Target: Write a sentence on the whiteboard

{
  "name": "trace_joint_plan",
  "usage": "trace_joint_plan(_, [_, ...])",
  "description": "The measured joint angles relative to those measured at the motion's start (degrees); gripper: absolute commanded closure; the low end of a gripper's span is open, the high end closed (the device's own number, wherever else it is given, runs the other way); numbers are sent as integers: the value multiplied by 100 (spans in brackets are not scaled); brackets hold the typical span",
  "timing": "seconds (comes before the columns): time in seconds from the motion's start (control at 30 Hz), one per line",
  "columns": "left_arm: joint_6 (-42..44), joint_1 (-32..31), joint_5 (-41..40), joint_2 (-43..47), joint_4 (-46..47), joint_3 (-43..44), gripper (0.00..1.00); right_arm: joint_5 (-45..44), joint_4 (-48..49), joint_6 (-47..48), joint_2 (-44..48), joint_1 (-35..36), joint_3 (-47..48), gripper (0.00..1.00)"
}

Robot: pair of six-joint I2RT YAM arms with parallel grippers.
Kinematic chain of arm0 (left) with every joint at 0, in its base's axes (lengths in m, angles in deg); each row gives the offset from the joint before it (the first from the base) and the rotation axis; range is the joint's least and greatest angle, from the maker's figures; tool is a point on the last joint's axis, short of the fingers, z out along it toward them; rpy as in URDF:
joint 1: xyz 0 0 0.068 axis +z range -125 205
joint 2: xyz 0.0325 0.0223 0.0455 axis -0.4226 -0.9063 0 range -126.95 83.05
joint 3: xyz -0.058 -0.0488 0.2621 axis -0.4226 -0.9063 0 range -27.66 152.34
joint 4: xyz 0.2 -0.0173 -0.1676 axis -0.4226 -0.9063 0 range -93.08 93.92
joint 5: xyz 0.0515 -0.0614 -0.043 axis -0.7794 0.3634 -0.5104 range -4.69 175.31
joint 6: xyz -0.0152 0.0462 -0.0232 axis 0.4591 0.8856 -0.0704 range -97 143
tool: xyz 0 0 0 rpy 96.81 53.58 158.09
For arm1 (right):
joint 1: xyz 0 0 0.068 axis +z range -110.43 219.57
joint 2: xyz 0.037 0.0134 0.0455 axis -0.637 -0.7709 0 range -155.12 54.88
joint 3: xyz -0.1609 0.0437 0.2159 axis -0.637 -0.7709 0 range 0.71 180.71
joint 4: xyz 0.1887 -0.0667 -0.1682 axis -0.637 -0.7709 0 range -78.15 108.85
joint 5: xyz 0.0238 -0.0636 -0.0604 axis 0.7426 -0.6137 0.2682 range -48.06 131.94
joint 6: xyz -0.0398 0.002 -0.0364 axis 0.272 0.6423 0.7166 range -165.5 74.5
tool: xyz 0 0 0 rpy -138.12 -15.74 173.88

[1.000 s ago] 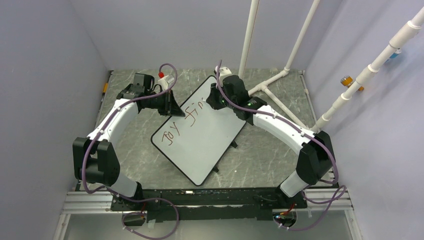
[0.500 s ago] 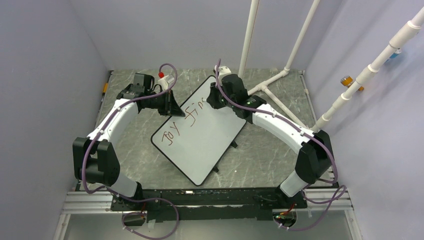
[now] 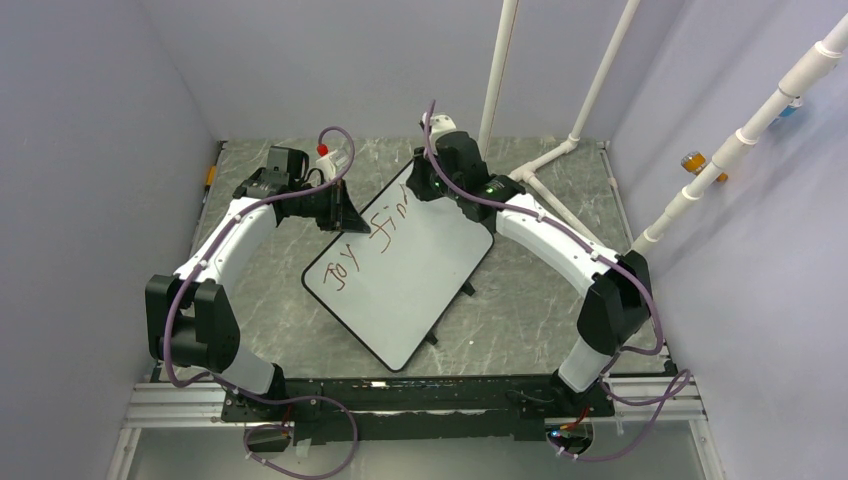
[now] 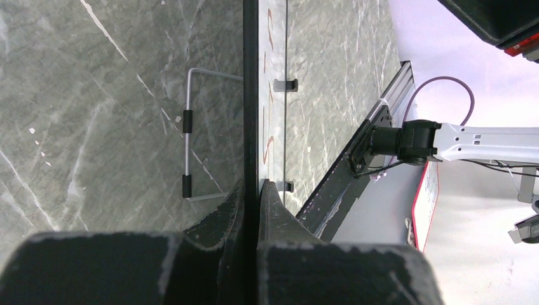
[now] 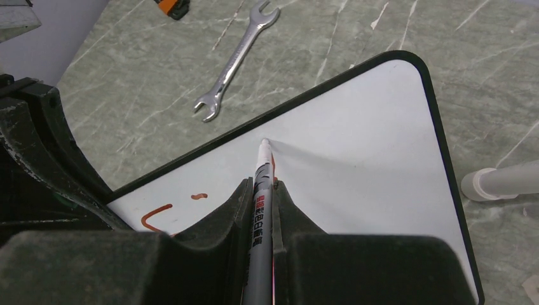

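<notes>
The whiteboard (image 3: 415,290) lies slanted in the middle of the table. Reddish-brown letters of the sentence (image 3: 345,272) read "Joy" with "Fin" after it. My left gripper (image 3: 352,222) is shut on the board's left rim, seen edge-on (image 4: 251,95) between the fingers (image 4: 257,190). Over the board's far corner, my right gripper (image 3: 420,192) is shut on a grey marker (image 5: 259,210). The marker's tip (image 5: 264,143) touches the white surface (image 5: 362,146) close to the dark rim, with a red stroke (image 5: 156,216) at its left.
A steel wrench (image 5: 235,60) and an orange item (image 5: 173,6) lie on the marble table beyond the board. White pipes (image 3: 545,160) rise at the back right. A red plug (image 3: 323,150) sits at the end of the purple cable on the left gripper. The board's wire stand (image 4: 187,149) shows underneath.
My right gripper has moved with the marker toward the board's far edge, to the left and back. Another short stroke now follows "Fin". The left gripper has not moved.
</notes>
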Motion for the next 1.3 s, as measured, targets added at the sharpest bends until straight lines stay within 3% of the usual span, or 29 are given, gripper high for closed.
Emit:
trace_joint_plan(0.53, [-4,0,-15,0,-20,0,100,2,138,-175,669,0,-1187,100])
trace_joint_plan(1.3, [20,-13,20,74,0,0,100,-356,-195,-304,511,-219,-372,100])
